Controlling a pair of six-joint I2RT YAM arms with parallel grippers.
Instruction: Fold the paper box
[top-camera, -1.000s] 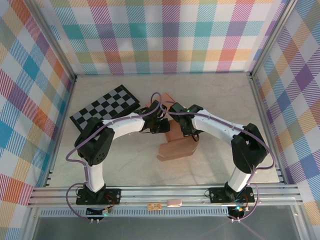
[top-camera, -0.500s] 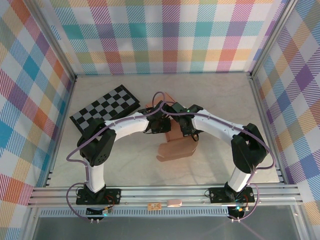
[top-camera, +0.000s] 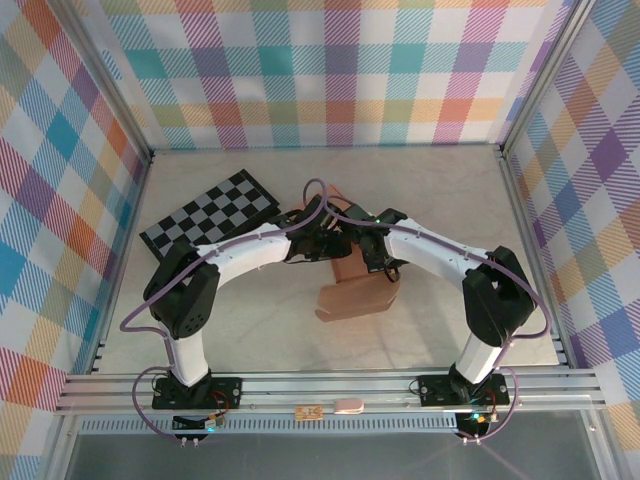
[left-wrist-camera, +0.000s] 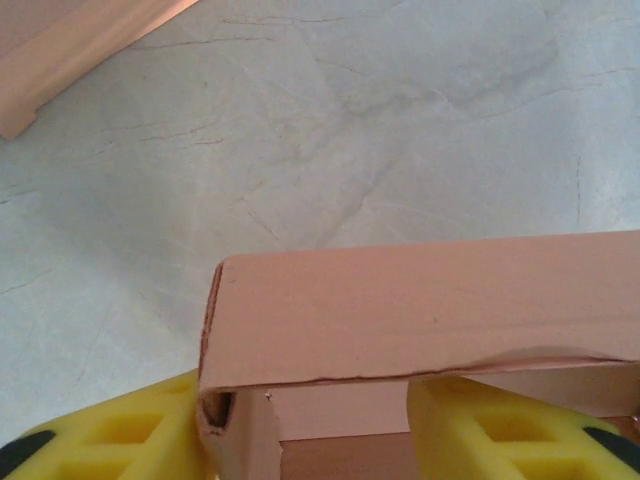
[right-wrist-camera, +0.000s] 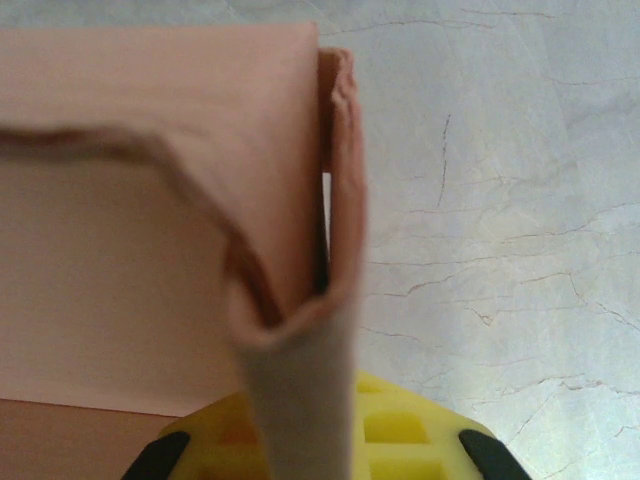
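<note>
Pinching a folded flap of the paper box (right-wrist-camera: 150, 200), the right gripper (right-wrist-camera: 310, 445) is clamped tight on the cardboard. The left gripper (left-wrist-camera: 310, 440) has its yellow fingers (left-wrist-camera: 110, 440) spread apart, with a box wall rising between them, unsqueezed. The box sits in the middle of the table (top-camera: 250, 330), near the checkerboard (top-camera: 210, 215).

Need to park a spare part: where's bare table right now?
Free: far-right table corner beyond the right arm; near strip between paper box and front rail. Crowded: centre, where the left arm also meets the box; checkerboard takes far left.
</note>
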